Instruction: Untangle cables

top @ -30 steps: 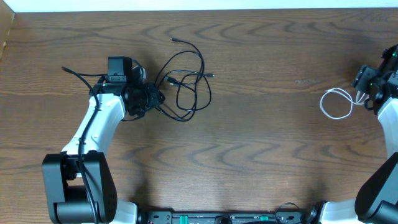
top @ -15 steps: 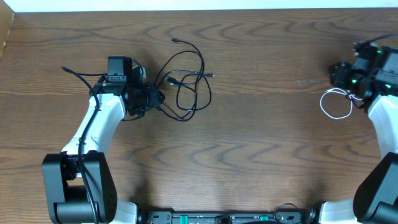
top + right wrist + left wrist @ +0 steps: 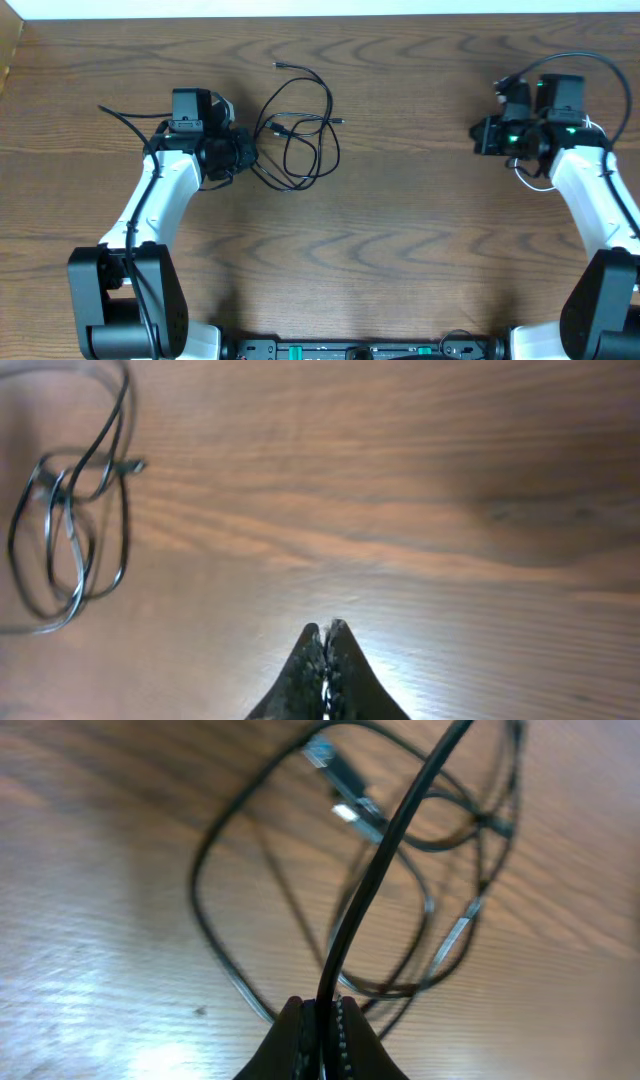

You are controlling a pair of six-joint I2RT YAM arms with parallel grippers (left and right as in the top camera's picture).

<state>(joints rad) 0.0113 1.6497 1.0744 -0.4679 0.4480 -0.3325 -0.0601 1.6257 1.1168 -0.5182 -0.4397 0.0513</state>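
My left pincer (image 3: 243,156) is clamped tight on one black strand (image 3: 385,850). In the wrist view that strand leaves the jaws and runs up and away, leaning a bit to my right.

The rest of the black cables (image 3: 300,135) lie on the table (image 3: 400,250) just beside that pincer, on its right, i.e. toward table centre. The loops overlap each other. One plug end (image 3: 279,65) reaches toward the far edge and another (image 3: 340,121) points right. I judge the bundle's long axis to run approx near-to-far, across the line btwn my two arms. A pull to my left would then drag the held strand sideways out of the loops rather than along them.

My right pincer (image 3: 482,136) is fully closed w/ nothing in it. Its wrist view shows only bare wood ahead of the tips, w/ the black bundle small at the far left of the frame. It sits well apart from the tangle, w/ open table btwn them. So the left arm is much the nearer to the tangle, and the right must travel to my left to pin or take a second strand.

The white cable (image 3: 527,179) is already clear of the black ones. It lies under my right wrist, mostly hidden, on the side away from the tangle. I can't tell its full shape.

Risk: the whole bundle may slide as one lump if nothing holds the other end.
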